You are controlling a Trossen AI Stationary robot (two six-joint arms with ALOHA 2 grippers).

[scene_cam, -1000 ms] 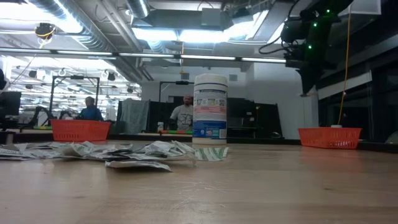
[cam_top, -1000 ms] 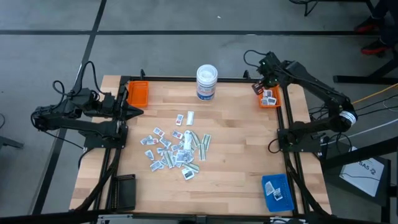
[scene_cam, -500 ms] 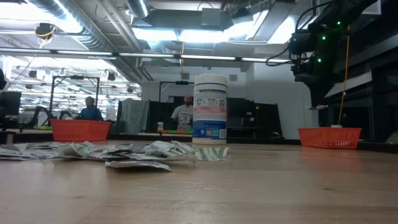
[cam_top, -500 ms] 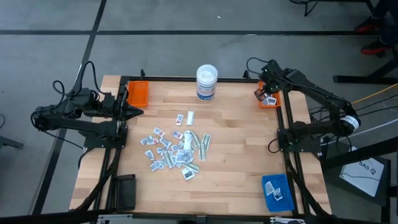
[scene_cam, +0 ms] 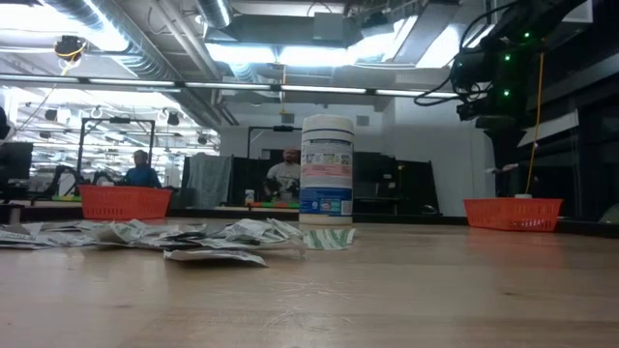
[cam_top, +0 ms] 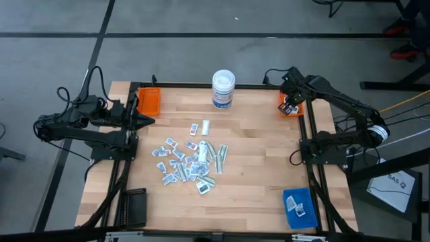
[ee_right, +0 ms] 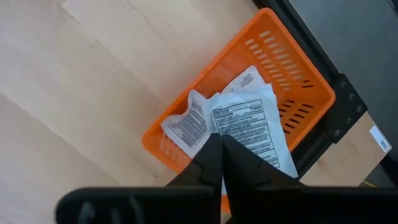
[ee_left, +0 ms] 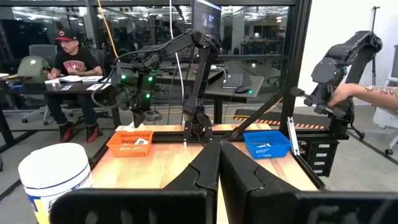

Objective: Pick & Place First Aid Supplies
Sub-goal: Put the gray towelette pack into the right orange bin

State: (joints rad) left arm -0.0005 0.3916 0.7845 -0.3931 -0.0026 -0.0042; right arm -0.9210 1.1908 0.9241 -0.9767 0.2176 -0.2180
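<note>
The first aid supplies (cam_top: 191,161) lie in a loose heap of white packets and pale strips at the table's middle, and they show in the low view (scene_cam: 193,237). My right gripper (cam_top: 289,105) hangs over the orange tray (cam_top: 300,101) at the far right corner, shut on a white printed packet (ee_right: 249,127). Another packet (ee_right: 186,123) lies flat in that tray (ee_right: 298,81). My left gripper (ee_left: 218,152) is shut and empty at the table's left edge (cam_top: 144,121). My right gripper holds the white packet by its edge (ee_right: 225,127), where the two shut fingertips meet. The fingers come from above, pointing down into the tray. The fingers hide the rest of the hold. Whether the packet's far end rests on the tray I cannot tell.
A white round tub with a blue label (cam_top: 224,87) stands at the far middle. A second orange tray (cam_top: 149,101) sits at the far left, a blue tray (cam_top: 299,207) at the near right and a black block (cam_top: 133,208) at the near left. People sit beyond the table (ee_left: 74,68).
My right gripper has moved a little toward the table's near and right edges, from beside the far right tray to over it. It has also gone down toward the tray.
</note>
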